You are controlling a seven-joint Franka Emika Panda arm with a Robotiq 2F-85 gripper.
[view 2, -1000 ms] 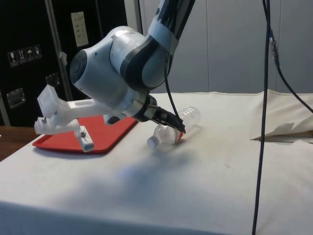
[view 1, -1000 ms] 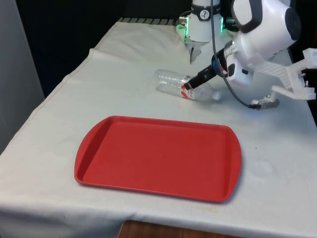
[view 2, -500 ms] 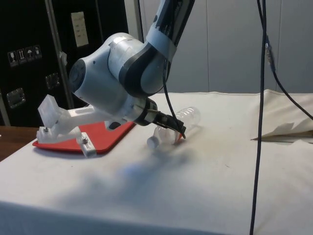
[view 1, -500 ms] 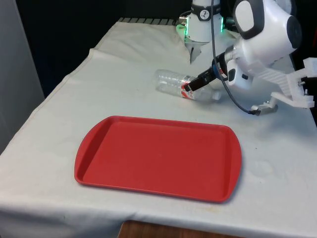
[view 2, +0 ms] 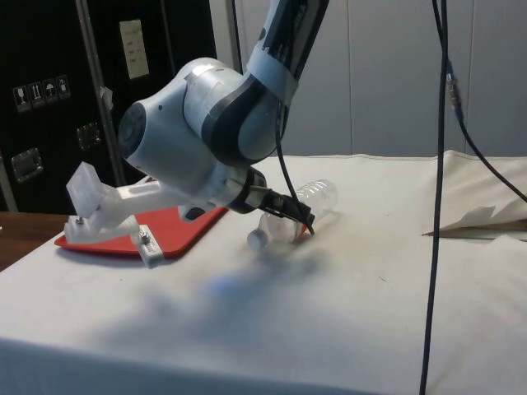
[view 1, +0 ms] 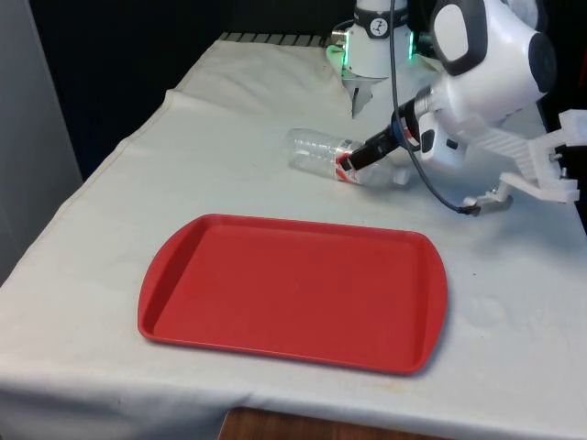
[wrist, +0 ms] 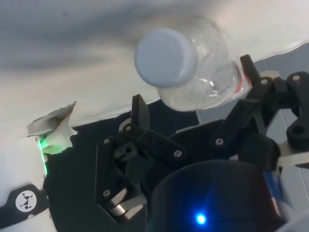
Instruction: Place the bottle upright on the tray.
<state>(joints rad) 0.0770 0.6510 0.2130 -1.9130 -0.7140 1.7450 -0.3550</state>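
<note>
A clear plastic bottle [view 1: 316, 151] with a red label and a white cap [view 2: 257, 239] lies on its side on the white cloth, beyond the far edge of the red tray [view 1: 293, 289]. My gripper [view 1: 353, 161] reaches in low from the front view's right, at the labelled part near the neck. From the wrist, the bottle [wrist: 207, 72] sits between the two black fingers, with one fingertip [wrist: 247, 65] against its side and the other [wrist: 139, 105] a small gap away. The gripper [wrist: 193, 84] looks open around the bottle. From the side, the gripper [view 2: 303, 220] is on the bottle [view 2: 317, 196] at table height.
The tray [view 2: 202, 220] lies flat with nothing on it, near the table's front edge. The white cloth is cut open and lifted near the robot's base. A black cable [view 2: 436, 206] hangs down beside the arm.
The wrist has tilted and shifted slightly at the bottle. The bottle and tray have not moved.
</note>
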